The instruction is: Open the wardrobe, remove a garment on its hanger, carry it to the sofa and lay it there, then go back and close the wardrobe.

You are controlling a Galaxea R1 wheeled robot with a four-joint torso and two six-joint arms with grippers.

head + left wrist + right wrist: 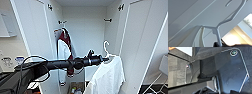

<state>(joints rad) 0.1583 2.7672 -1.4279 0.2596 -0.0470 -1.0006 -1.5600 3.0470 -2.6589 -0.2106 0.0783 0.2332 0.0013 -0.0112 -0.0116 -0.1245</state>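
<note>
The wardrobe (86, 30) stands open, its left door (32, 27) and right door (140, 37) swung wide. My left arm reaches in from the left at mid height. The left gripper (105, 59) is shut on one shoulder arm of the white hanger (107, 50), whose hook hangs free well below the rail. The white T-shirt garment (108, 75) drapes from it in front of the wardrobe's right half. In the left wrist view the hanger (217, 31) rises close up from the gripper (218, 44), with the shirt's collar (201, 33) beside it.
A maroon jacket with white sleeves (65, 46) hangs on the rail at the wardrobe's left. Small items (75, 88) lie on its bottom. A counter with objects (10, 61) is at the left and a white wire frame (158, 83) at the right. Dark carpet (175, 72) lies below.
</note>
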